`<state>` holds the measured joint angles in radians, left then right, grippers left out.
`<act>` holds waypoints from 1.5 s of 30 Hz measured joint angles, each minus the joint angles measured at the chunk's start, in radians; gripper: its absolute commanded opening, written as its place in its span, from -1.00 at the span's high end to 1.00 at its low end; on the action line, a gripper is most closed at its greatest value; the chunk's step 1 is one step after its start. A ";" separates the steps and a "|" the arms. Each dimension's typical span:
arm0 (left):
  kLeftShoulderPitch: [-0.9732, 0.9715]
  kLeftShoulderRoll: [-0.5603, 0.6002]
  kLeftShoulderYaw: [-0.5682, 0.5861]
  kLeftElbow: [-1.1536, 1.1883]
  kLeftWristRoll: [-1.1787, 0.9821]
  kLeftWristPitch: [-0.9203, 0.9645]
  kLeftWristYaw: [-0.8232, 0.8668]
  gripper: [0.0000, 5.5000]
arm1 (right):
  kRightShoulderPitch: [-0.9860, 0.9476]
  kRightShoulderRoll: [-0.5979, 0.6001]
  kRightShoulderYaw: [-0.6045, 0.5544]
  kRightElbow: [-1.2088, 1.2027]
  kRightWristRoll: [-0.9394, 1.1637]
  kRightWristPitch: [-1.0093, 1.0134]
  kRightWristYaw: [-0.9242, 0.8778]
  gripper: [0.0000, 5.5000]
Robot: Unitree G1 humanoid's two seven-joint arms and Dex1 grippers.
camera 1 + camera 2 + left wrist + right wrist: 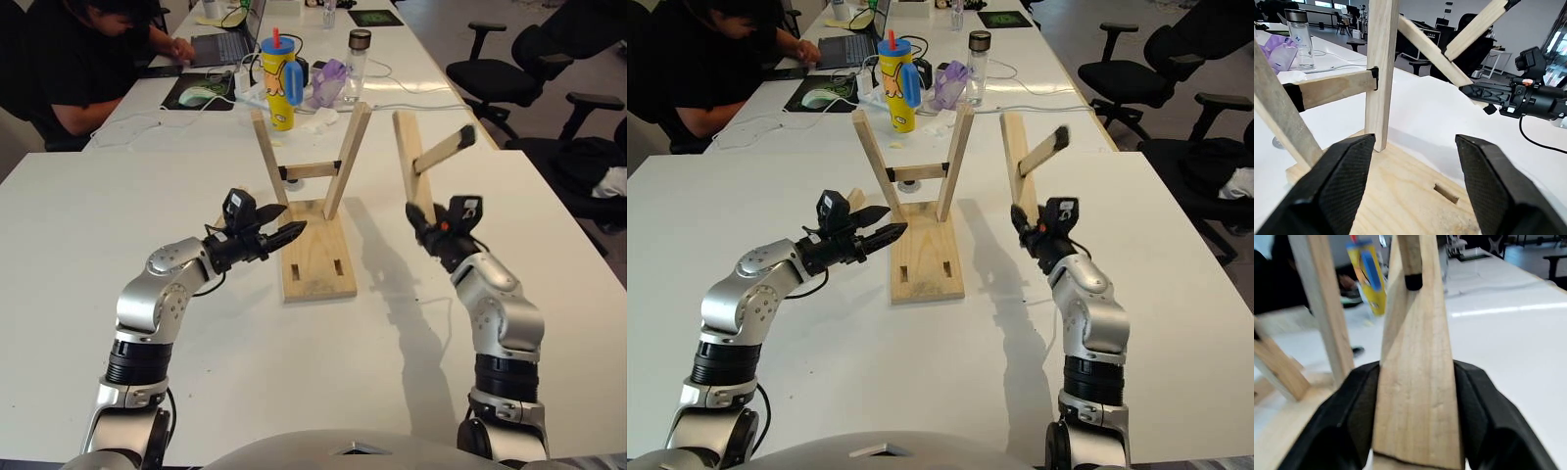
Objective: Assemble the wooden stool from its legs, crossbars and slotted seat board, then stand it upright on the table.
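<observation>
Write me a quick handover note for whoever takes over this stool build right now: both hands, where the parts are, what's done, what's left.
Left hand: open and empty, at the left edge of the seat board, beside the standing legs.
Right hand: shut on a loose leg with a side crossbar fixed to it, held slanted to the right of the board.
Parts: the seat board lies flat on the table; two legs stand at its far end, joined by a short crossbar.
Done: first leg pair seated.
Left: the near slots are empty; fit the remaining legs, then stand the stool upright.
</observation>
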<state>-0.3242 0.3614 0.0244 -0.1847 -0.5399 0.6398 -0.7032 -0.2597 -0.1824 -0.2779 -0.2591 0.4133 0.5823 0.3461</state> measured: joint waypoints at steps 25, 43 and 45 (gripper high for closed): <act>-0.264 -0.004 0.272 0.095 -0.794 0.484 0.099 -0.65 | -0.008 -0.375 -0.032 -0.115 1.130 0.575 0.196 0.26; -0.272 0.052 0.250 0.087 -0.899 0.528 0.099 0.15 | 0.066 -0.460 0.029 -0.130 1.176 0.571 0.268 0.26; -0.272 0.063 0.246 0.087 -0.902 0.531 0.087 0.24 | 0.069 -0.467 0.032 -0.132 1.176 0.569 0.283 0.26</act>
<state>-0.5961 0.4246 0.2704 -0.0980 -1.4418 1.1712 -0.6158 -0.1910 -0.6491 -0.2460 -0.3910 1.5892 1.1517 0.6292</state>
